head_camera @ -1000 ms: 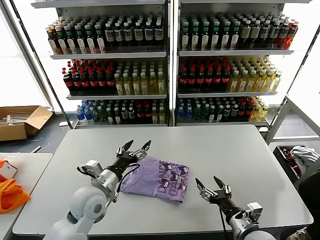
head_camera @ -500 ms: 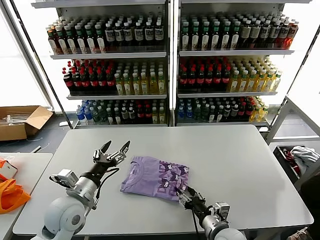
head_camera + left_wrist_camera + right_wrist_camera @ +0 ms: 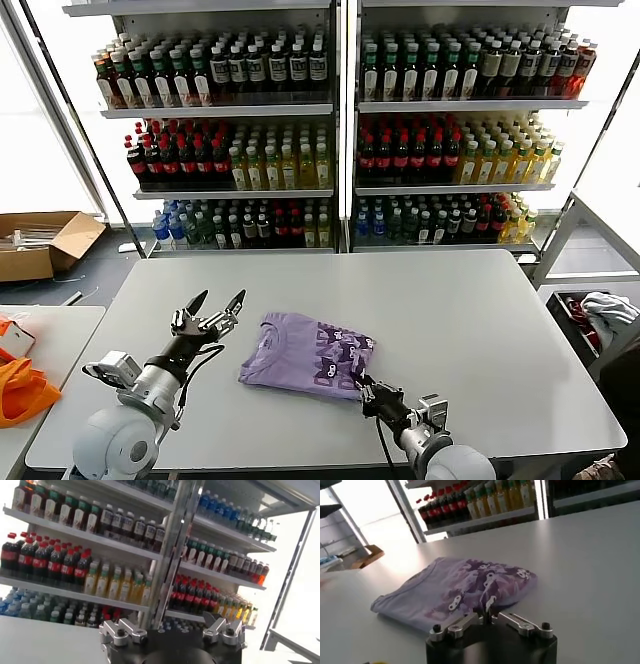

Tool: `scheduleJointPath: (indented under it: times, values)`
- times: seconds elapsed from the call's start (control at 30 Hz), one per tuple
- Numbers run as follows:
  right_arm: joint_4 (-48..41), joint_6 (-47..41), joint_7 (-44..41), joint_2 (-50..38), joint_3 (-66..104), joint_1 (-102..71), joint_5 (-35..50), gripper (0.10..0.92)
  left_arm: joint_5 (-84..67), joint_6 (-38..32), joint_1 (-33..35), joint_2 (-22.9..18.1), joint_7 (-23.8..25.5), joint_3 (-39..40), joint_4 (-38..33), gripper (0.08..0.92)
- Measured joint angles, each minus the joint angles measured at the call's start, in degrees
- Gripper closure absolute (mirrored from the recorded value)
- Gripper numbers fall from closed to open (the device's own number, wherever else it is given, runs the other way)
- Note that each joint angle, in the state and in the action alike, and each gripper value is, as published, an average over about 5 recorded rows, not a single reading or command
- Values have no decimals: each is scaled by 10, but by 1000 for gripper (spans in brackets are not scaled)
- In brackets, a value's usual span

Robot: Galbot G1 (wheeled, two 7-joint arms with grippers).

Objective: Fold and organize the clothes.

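Note:
One folded lavender T-shirt [image 3: 310,355], dark purple print facing up, lies on the grey table [image 3: 470,310] a little left of centre. My right gripper [image 3: 364,385] is low at the shirt's near right corner. In the right wrist view the fingers are nearly together on the near edge of the T-shirt [image 3: 465,580], so the right gripper [image 3: 487,614] is closing on the fabric. My left gripper [image 3: 213,303] hangs open above the table just left of the shirt, touching nothing. The left wrist view shows the left gripper [image 3: 169,629] with spread jaws facing the shelves.
Shelves of bottled drinks [image 3: 340,130] stand behind the table. A cardboard box [image 3: 40,243] sits on the floor at far left. Orange fabric [image 3: 22,392] lies on a side table at left. A white-grey cloth heap [image 3: 605,310] rests in a bin at right.
My right gripper moved left to the shirt's near corner and is closing on its edge. My left gripper pulled away from the shirt toward the left, staying open.

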Motion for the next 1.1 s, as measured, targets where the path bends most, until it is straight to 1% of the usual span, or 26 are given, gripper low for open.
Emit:
scheduleJointPath:
  times: [0.07,0.13,0.4,0.5,0.6,0.87,1.1]
  values:
    - [-2,-8,-19,-11,7,7,-20,897,0,-2,4,0,1,-2,2,177]
    - [-7,-15,-37,-23,17,14,-39,902,1,-4,7,-1,2,-3,4,177]
    - [-25,-27,-78,-50,67,33,-92,902,5,-4,7,-4,3,6,3,177]
    - [-24,-26,-85,-53,86,31,-103,875,6,-2,3,-4,2,12,2,177]
    - [-18,-22,-87,-55,105,25,-108,803,8,-1,0,-3,2,17,1,177]
    - [25,3,-71,-44,143,-8,-105,569,16,-2,-2,-6,3,28,-3,177]
    - [34,18,-44,-18,106,15,-97,370,21,-2,0,-6,2,31,-9,177]
